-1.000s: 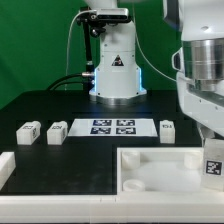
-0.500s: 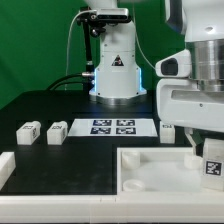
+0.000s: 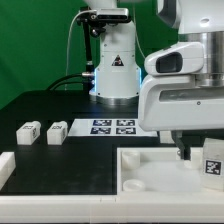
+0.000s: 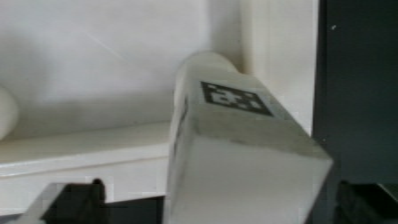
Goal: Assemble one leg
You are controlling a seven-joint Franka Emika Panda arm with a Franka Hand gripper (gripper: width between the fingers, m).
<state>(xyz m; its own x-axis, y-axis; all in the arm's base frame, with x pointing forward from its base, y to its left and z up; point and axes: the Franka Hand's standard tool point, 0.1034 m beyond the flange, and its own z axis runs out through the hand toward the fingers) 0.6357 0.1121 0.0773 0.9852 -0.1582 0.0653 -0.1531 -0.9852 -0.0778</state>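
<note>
The leg [image 3: 212, 160] stands at the right edge of the exterior frame on the large white tray part [image 3: 150, 172], its tag facing the camera; in the wrist view it [image 4: 240, 140] fills the centre, between my two dark fingertips [image 4: 68, 200]. My tool [image 3: 183, 150] hangs just left of that leg over the tray, jaws apart, and I cannot tell whether they touch it. Two more legs [image 3: 28, 132] [image 3: 57, 131] sit on the dark desk [image 3: 40, 105] at left, beside the marker board [image 3: 113, 126].
</note>
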